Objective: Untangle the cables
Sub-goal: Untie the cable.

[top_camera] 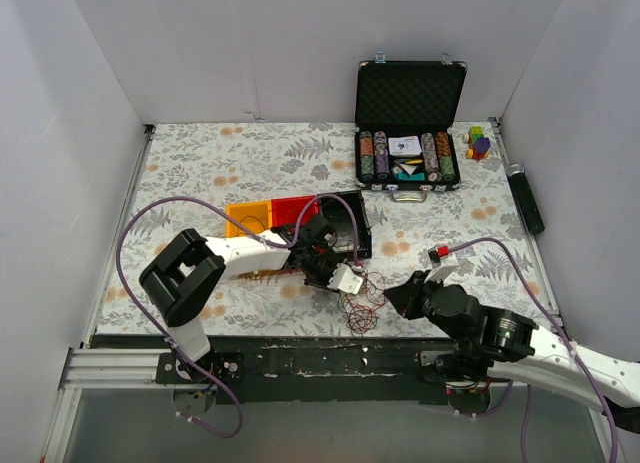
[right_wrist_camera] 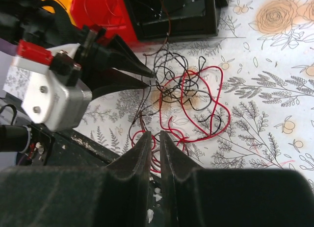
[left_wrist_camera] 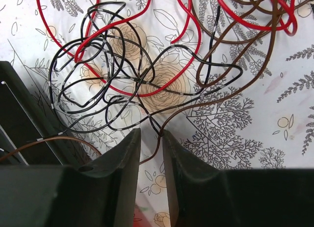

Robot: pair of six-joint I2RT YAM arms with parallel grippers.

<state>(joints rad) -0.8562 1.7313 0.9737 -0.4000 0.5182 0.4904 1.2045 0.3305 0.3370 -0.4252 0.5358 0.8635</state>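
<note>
The cables [top_camera: 362, 305] lie in a loose tangle of thin red, black and brown wires on the flowered cloth near the table's front edge. They also show in the left wrist view [left_wrist_camera: 142, 80] and the right wrist view [right_wrist_camera: 191, 94]. My left gripper [top_camera: 358, 283] sits at the tangle's left side. Its jaws [left_wrist_camera: 149, 131] stand narrowly apart, and a brown wire [left_wrist_camera: 158, 138] runs between the tips without being clamped. My right gripper [top_camera: 392, 301] is at the tangle's right side, well above the red loops. Its jaws [right_wrist_camera: 154, 134] are closed to a thin slit with nothing seen between them.
A black tray [top_camera: 352, 245] with red [top_camera: 290, 211] and yellow [top_camera: 248, 218] bins lies just behind the left gripper. An open poker chip case [top_camera: 410, 133], coloured blocks [top_camera: 480, 141] and a black cylinder [top_camera: 527, 198] are at the back right. The table's front edge [top_camera: 330, 335] is close below the tangle.
</note>
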